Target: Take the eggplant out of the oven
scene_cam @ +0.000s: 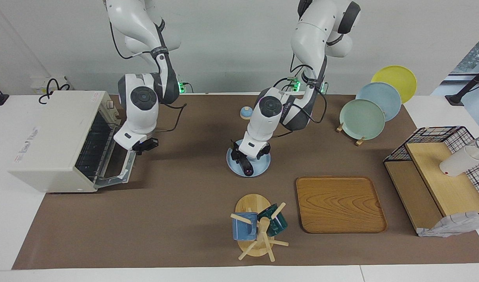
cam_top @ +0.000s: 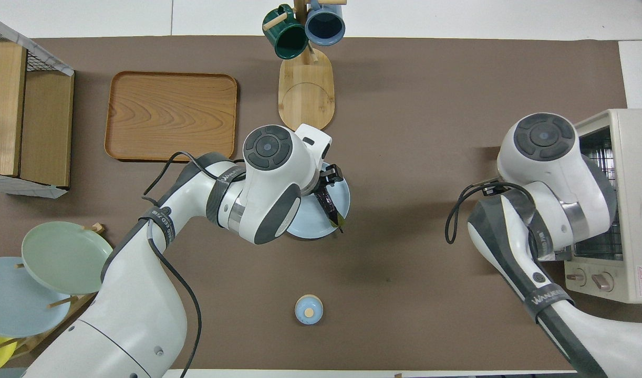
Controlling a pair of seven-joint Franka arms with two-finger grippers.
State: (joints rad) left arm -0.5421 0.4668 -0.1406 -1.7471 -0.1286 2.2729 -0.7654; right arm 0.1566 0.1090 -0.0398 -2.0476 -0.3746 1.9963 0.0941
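The dark purple eggplant [scene_cam: 247,169] [cam_top: 329,208] lies on a light blue plate [scene_cam: 263,166] [cam_top: 309,223] at mid-table, outside the oven. My left gripper [scene_cam: 240,158] [cam_top: 327,184] is low over the plate, open, with its fingers on either side of the eggplant's middle. The off-white oven [scene_cam: 53,133] [cam_top: 633,157] stands at the right arm's end of the table. Its door [scene_cam: 116,164] hangs half raised. My right gripper [scene_cam: 142,145] is shut at the door's free edge; whether it grips the handle does not show. The overhead view hides that gripper under its own wrist.
A wooden mug rack [scene_cam: 256,229] with two mugs and a wooden tray [scene_cam: 339,203] lie farther from the robots than the plate. A small blue bell [scene_cam: 246,112] is nearer. Standing plates [scene_cam: 363,118] and a wire basket shelf [scene_cam: 439,164] fill the left arm's end.
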